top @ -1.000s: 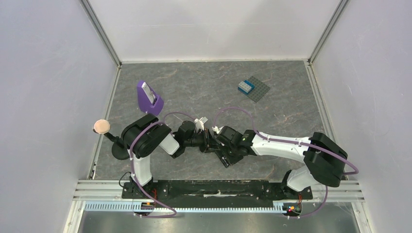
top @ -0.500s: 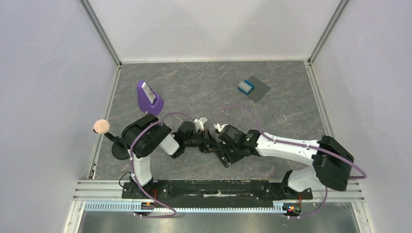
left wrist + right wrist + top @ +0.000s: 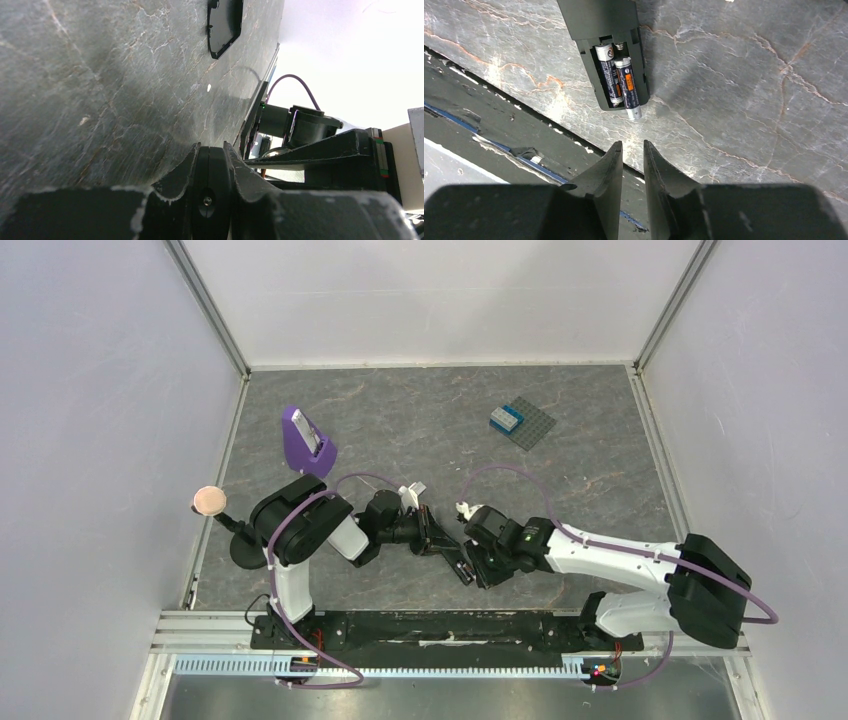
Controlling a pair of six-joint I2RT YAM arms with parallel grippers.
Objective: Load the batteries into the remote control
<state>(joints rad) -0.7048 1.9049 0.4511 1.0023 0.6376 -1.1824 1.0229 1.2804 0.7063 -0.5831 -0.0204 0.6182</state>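
Observation:
The black remote control [image 3: 600,17] lies with its battery bay open and facing up. Two batteries sit side by side in the bay. The left battery [image 3: 609,75] lies inside it. The right battery [image 3: 629,89] sticks out past the bay's end with its silvery tip over the table. My right gripper [image 3: 630,150] hovers just below them, its fingers a narrow gap apart with nothing between. My left gripper [image 3: 212,150] is shut on the remote [image 3: 212,192], seen end-on. In the top view the remote [image 3: 455,562] runs between the left gripper [image 3: 428,535] and the right gripper [image 3: 476,565].
A flat black piece with clips [image 3: 225,25], like a battery cover, lies on the table ahead of the left gripper. A purple stand [image 3: 306,441] is at back left and a dark grey baseplate with a blue brick [image 3: 522,423] at back right. The table's front edge [image 3: 499,107] is close.
My right arm has drawn back to the right, and its gripper has moved away from the left gripper and the remote. The left arm has not moved.

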